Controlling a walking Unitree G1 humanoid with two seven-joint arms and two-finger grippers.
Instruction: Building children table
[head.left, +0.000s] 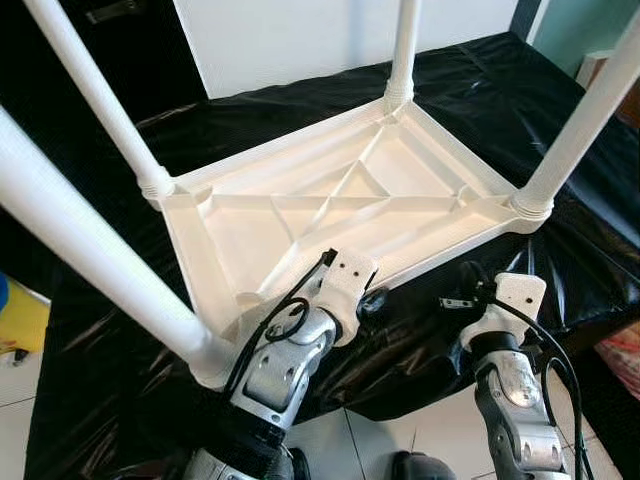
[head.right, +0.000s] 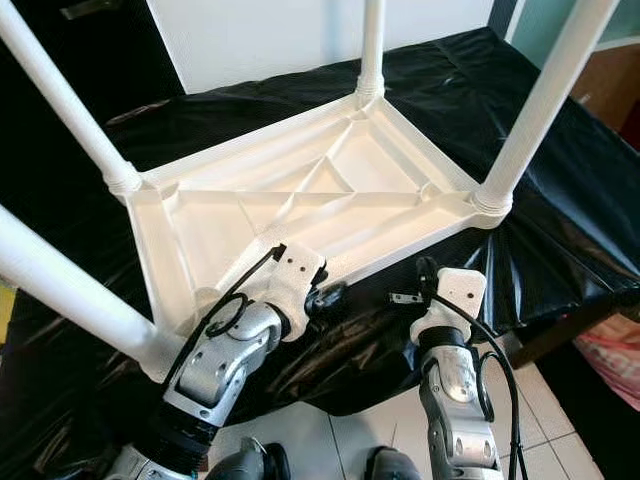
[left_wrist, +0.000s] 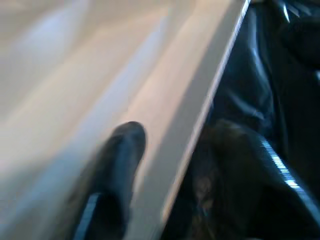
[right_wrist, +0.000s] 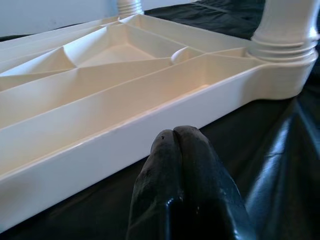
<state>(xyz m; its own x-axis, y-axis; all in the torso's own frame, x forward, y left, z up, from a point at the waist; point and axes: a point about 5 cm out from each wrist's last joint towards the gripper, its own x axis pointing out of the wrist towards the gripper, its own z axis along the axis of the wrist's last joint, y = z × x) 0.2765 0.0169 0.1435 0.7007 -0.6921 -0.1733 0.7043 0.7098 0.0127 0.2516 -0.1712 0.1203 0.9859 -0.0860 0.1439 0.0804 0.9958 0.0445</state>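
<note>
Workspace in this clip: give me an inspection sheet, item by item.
Surface: black sheet covers the bench, wrinkled.
Job's things: white table lies upside down on the sheet, four legs fitted, standing up.
Clutter: nothing seen on the sheet.
Grippers: left pincer open, astride the table's near edge, one finger inside the rim; right pincer shut, empty, just short of that edge.
Cables: black cable loops over the left wrist; another runs down the right arm.
Surroundings: white wall behind, tiled floor below.

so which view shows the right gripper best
The right wrist view: the right gripper sits sharp and shut, just short of the table top's rim. Both eye views show mostly its white wrist housing above the black sheet.
</note>
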